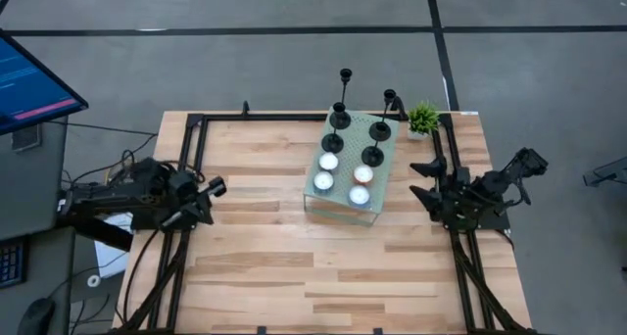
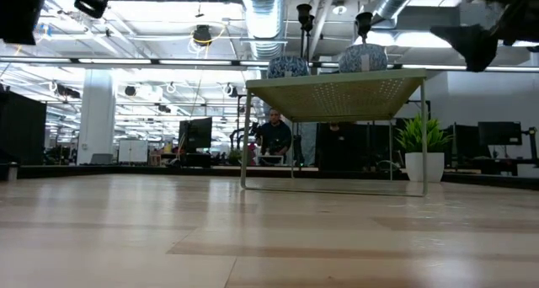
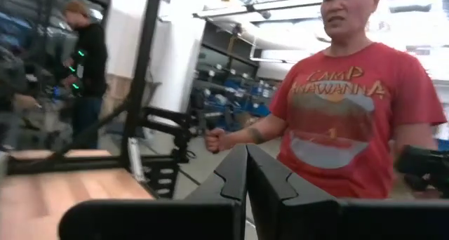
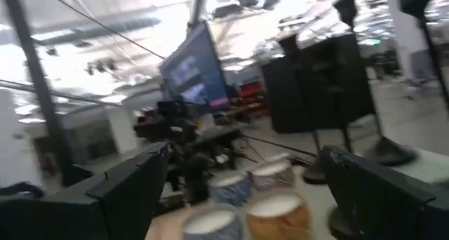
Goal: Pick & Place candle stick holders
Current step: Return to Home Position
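Observation:
Four black candle stick holders (image 1: 340, 115) stand on their disc bases on the far half of a small pale green raised tray (image 1: 315, 204) at the table's middle; two of their tops show in the low view (image 2: 304, 15). Four white tealight candles (image 1: 328, 163) sit on the tray's near half. My right gripper (image 1: 427, 179) is open and empty, to the right of the tray and pointing at it; its wrist view shows the candles (image 4: 272, 172) and a holder base (image 4: 317, 174) between its fingers, farther off. My left gripper (image 1: 214, 189) is shut and empty, at the table's left.
A small green potted plant (image 1: 423, 118) stands at the tray's far right corner. A black frame (image 1: 294, 117) runs along the table's far and side edges. A person in a red shirt (image 3: 351, 114) stands off the table's near side. Bare wood (image 1: 313, 266) lies near the front.

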### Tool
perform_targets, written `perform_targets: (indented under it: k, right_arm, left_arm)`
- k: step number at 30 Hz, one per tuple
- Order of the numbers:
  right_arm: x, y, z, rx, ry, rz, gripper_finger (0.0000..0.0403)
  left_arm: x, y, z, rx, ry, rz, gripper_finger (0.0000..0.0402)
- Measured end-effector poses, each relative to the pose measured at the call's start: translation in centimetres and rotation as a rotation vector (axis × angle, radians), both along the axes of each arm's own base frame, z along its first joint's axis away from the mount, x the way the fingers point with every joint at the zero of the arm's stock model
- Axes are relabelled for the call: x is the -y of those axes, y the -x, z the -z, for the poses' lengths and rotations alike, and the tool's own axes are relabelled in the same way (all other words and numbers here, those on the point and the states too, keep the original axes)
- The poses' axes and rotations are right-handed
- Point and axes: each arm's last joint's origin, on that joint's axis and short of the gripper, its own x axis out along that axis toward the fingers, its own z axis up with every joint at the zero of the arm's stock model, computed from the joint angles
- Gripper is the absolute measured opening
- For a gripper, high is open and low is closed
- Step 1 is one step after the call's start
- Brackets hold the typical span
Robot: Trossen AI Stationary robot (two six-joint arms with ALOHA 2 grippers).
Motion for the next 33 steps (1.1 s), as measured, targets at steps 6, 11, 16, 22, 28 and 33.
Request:
perform_targets:
  k: [6, 11, 16, 22, 28, 33]
  right_arm:
    - [0.1, -0.2, 0.9, -0.089, -0.013, 0.079, 0.0363]
    - [0.0, -0.4, 1.7, -0.146, -0.053, 0.072, 0.0363]
    - [-0.1, -0.5, 2.4, -0.192, -0.065, 0.068, 0.0363]
    - [-0.1, -0.6, 3.2, -0.267, -0.015, 0.069, 0.0363]
    - [-0.2, -0.6, 3.3, -0.277, -0.007, 0.068, 0.0363]
    - [-0.2, -0.6, 3.3, -0.278, -0.007, 0.068, 0.0363]
  left_arm:
    - [-0.6, -0.2, 2.3, -0.001, -0.02, -0.079, 0.0008]
    - [-0.9, -0.6, 3.6, -0.043, -0.016, -0.091, 0.0008]
    - [-0.7, -0.4, 3.6, -0.094, -0.011, 0.019, 0.0008]
    - [-0.6, -0.2, 3.7, -0.134, -0.034, 0.107, 0.0008]
    - [-0.6, -0.4, 3.8, -0.155, -0.031, 0.115, 0.0008]
    - [-0.7, -0.9, 4.1, -0.199, -0.018, 0.116, 0.0008]
